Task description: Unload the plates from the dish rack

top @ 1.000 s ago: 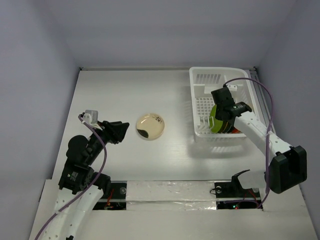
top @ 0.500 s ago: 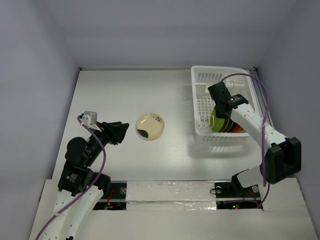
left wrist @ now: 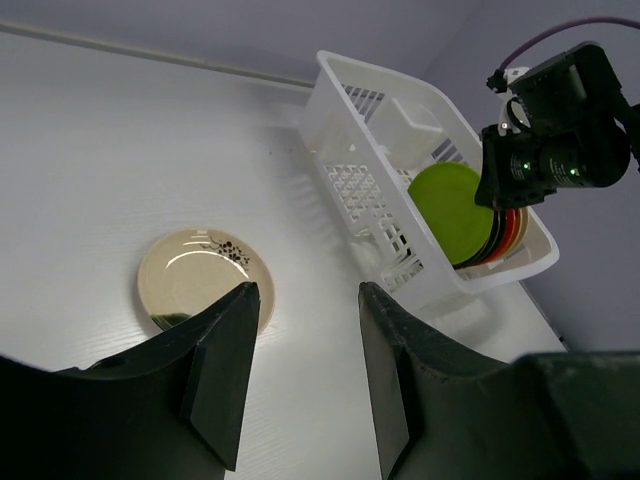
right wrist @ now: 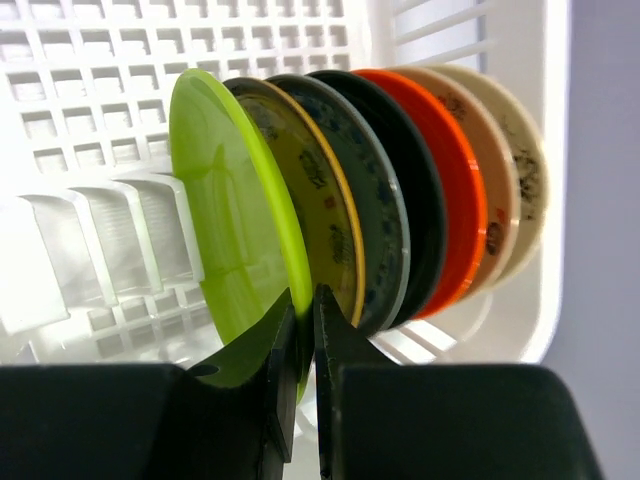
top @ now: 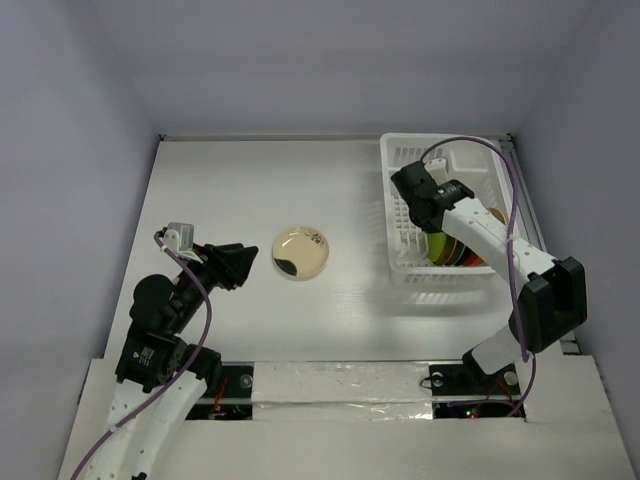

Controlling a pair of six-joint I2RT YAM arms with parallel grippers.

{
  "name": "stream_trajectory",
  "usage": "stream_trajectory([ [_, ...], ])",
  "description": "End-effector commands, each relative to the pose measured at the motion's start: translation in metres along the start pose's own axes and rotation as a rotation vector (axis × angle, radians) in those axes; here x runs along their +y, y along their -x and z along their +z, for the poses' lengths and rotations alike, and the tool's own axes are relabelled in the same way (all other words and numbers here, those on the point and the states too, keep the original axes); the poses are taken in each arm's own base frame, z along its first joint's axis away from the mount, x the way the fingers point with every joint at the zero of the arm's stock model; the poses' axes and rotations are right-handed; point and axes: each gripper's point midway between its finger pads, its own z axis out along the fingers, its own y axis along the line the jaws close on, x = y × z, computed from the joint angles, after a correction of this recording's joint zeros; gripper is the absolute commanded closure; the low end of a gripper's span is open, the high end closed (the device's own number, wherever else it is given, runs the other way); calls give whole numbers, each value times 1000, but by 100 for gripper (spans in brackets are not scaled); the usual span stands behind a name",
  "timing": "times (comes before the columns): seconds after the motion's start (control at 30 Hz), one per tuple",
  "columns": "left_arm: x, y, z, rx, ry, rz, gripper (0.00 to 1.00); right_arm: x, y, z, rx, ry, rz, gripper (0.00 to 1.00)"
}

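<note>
We're seeing the plates [right wrist: 400, 200] standing on edge, packed close in the dish rack [top: 388, 215], only slivers showing between them. The right tool [right wrist: 305, 330] is pinching the green plate [right wrist: 225, 210] by its rim, taking up that outer side. The rack is boxing them in sideways; the top is lying open. On the surface [top: 220, 190], only the cream plate [top: 301, 253] is sitting ahead of the left tool [left wrist: 307, 290], with bare room all round it.

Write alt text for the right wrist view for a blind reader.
The jaws of the right gripper pinch the near rim of a green plate, the front one in a row standing on edge in the white dish rack. Behind it stand a yellow patterned plate, a black plate, an orange-red plate and cream plates.
</note>
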Motion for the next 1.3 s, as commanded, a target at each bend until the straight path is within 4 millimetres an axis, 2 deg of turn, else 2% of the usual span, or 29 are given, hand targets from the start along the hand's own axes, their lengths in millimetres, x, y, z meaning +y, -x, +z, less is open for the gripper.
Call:
stream_trajectory([
  [0.0, -10, 16, -2, -51, -29, 10, 59, -21, 42, -33, -140, -50, 95, 100],
  [0.1, -10, 16, -1, -47, -29, 8, 59, -40, 64, -64, -224, -44, 159, 100],
  [0.2, -10, 15, 0, -44, -29, 9, 59, -55, 79, -92, -287, -24, 199, 100],
  [0.23, -10, 16, -1, -47, -29, 9, 59, -57, 78, -99, -289, -26, 191, 100],
  [0.33, -9, 15, 0, -44, -24, 7, 59, -61, 87, -120, -338, -5, 224, 100],
  [0.4, -8, 14, 1, -38, -21, 6, 59, -54, 93, -133, -371, 48, 252, 100],
  [0.5, -5, 14, 2, -37, -8, 6, 59, -20, 108, -159, -444, 231, 294, 100],
  [0.53, -5, 15, 3, -38, -8, 6, 59, 2, 125, -173, -506, 343, 348, 100],
  [0.57, -5, 15, 3, -38, -10, 6, 59, 26, 122, -172, -504, 423, 329, 100],
  [0.6, -4, 13, 4, -32, -5, 5, 59, 56, 120, -180, -487, 573, 318, 100],
  [0.63, -4, 13, 4, -31, -2, 6, 59, 78, 134, -196, -537, 689, 365, 100],
  [0.67, -3, 13, 4, -31, 0, 4, 59, 96, 135, -199, -538, 760, 370, 100],
  [0.7, -3, 13, 4, -29, 2, 4, 59, 124, 123, -198, -491, 859, 357, 100],
  [0.73, -1, 14, 5, -33, 12, 3, 59, 139, 131, -204, -506, 925, 388, 100],
  [0.77, -1, 14, 4, -33, 13, 3, 59, 162, 125, -194, -463, 949, 368, 100],
  [0.8, -1, 15, 4, -35, 13, 4, 59, 178, 120, -196, -423, 1006, 368, 100],
  [0.83, 0, 14, 5, -32, 15, 3, 59, 189, 124, -197, -427, 1038, 386, 100],
  [0.87, 0, 14, 5, -31, 15, 3, 59, 206, 120, -188, -399, 1046, 380, 100],
  [1.0, 0, 14, 5, -32, 15, 3, 59, 248, 105, -174, -309, 1123, 407, 100],
  [1.1, 0, 13, 6, -29, 15, 2, 59, 272, 92, -161, -249, 1150, 430, 100],
  [1.23, 0, 14, 5, -33, 13, 3, 59, 290, 77, -148, -195, 1170, 454, 100],
  [1.27, 0, 14, 5, -31, 13, 2, 59, 293, 68, -140, -175, 1161, 450, 100],
])
